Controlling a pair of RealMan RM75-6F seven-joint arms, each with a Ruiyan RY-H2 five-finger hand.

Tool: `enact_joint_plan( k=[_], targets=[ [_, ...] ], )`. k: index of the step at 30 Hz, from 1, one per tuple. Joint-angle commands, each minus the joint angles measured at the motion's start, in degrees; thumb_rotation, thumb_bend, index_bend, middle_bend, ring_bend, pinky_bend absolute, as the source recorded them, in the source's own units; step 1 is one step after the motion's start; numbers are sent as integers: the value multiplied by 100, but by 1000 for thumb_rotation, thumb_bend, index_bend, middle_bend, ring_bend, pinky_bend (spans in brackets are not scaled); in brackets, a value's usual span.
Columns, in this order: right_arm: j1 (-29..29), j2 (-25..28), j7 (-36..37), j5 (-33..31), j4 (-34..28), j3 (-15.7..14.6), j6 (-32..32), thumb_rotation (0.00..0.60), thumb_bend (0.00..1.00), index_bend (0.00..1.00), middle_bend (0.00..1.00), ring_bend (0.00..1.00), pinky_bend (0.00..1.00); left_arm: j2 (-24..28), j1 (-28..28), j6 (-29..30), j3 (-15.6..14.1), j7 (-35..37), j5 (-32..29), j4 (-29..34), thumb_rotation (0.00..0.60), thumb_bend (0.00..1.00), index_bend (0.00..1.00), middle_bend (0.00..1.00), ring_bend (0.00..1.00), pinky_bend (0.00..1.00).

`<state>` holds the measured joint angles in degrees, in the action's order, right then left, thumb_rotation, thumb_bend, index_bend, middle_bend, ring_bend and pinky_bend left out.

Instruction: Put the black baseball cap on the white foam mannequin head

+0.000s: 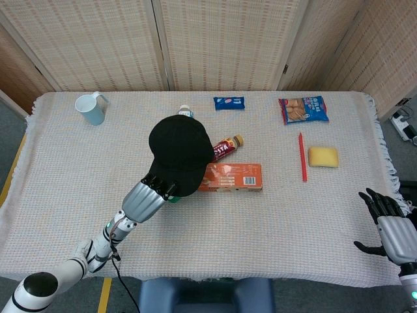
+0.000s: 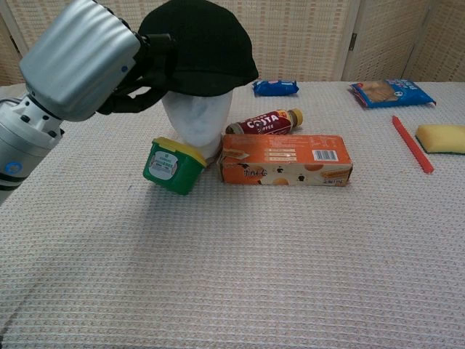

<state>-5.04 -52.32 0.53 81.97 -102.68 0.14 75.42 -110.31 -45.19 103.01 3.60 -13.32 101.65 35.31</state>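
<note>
The black baseball cap sits low over the white foam mannequin head, covering its top down to about the eyes. From above, the cap hides the head entirely. My left hand holds the cap at its front left edge, fingers curled onto the brim. My right hand hangs at the table's near right corner, fingers spread, holding nothing. It does not show in the chest view.
A green tub with a yellow lid leans against the mannequin's base. An orange box and a Costa bottle lie just right of it. A blue mug, blue packets, red stick and yellow sponge lie farther off.
</note>
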Motion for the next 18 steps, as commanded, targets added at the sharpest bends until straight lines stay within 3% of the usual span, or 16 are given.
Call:
enact_joint_plan(
  k=[1,3,6,10,12,14,16,18],
  targets=[
    [-1,-7,-19,13,-6,-4,3,600,53,0,0,0,0,47,95,7,-17,12,-45,134,600,242,214,1000,1000,1000],
    [3,-9,-25,15,-12,-4,13,600,53,0,0,0,0,149,210,1,-37,-26,-87,384,600,179,91,1000,1000,1000],
    [12,-7,-29,16,-20,-6,25,600,52,0,0,0,0,423,472,-8,-158,-153,-112,941,600,112,6,1000,998,1000],
    [25,-12,-51,38,-30,-20,43,600,53,0,0,0,0,916,943,-12,-371,-307,-205,1805,600,72,0,981,965,1000],
    [33,-12,-65,57,-40,-27,58,600,53,0,0,0,0,1234,1252,-80,-497,-400,-349,2228,600,66,0,929,922,1000],
    [43,-13,-82,75,-47,-35,76,600,53,0,0,0,0,1535,1527,-111,-578,-469,-511,2524,600,60,7,817,816,984],
    [56,-16,-101,99,-56,-46,99,600,53,0,0,0,0,1943,1888,-273,-667,-339,-876,2968,600,56,34,674,670,862],
    [64,-27,-127,114,-58,-50,118,600,53,0,0,0,0,2398,2184,-558,-752,-110,-1307,3519,600,55,63,416,402,518]
  ],
)
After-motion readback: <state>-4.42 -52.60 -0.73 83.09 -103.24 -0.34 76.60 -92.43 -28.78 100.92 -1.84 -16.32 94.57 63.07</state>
